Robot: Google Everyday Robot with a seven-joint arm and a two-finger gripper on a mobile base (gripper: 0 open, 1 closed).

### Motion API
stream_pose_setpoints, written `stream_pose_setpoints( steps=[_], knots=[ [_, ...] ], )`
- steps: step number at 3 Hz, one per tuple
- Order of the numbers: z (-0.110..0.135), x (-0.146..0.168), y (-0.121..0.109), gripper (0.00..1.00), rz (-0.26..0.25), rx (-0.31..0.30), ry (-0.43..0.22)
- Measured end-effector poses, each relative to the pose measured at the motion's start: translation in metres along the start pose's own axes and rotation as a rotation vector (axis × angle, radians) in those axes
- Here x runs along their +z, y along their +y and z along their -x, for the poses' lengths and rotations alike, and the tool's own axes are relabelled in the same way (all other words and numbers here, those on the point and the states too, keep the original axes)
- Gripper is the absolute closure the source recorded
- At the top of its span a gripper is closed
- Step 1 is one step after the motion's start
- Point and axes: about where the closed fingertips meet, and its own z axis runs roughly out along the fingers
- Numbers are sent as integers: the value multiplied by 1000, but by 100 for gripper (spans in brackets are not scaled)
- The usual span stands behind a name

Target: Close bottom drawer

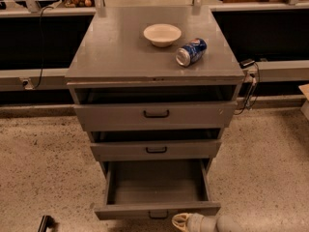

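Observation:
The bottom drawer [157, 210] of the grey metal cabinet is pulled far out, and its inside looks empty. Its low front panel carries a small dark handle [158, 215] at the lower edge of the view. The middle drawer [155, 149] and the top drawer [155, 114] above it stand slightly out. My gripper [182, 221] is at the bottom edge of the view, just in front of the bottom drawer's front panel, a little right of the handle. Only its pale tip and grey arm show.
A white bowl [162, 34] and a blue soda can [191, 51] lying on its side sit on the cabinet top [120, 52]. A cable hangs at the cabinet's right side [250, 88]. Speckled floor lies on both sides. A small dark object [45, 223] lies at the lower left.

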Motion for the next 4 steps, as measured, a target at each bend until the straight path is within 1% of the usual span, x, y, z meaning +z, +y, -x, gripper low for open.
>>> stream_pose_setpoints(
  steps=[1, 2, 3, 4],
  knots=[
    [-3, 0, -18, 100, -78, -21, 13],
    [-1, 1, -41, 100, -142, -35, 23],
    [6, 4, -64, 100, -177, -40, 4],
    [19, 7, -98, 100, -202, -39, -39]
  ],
)
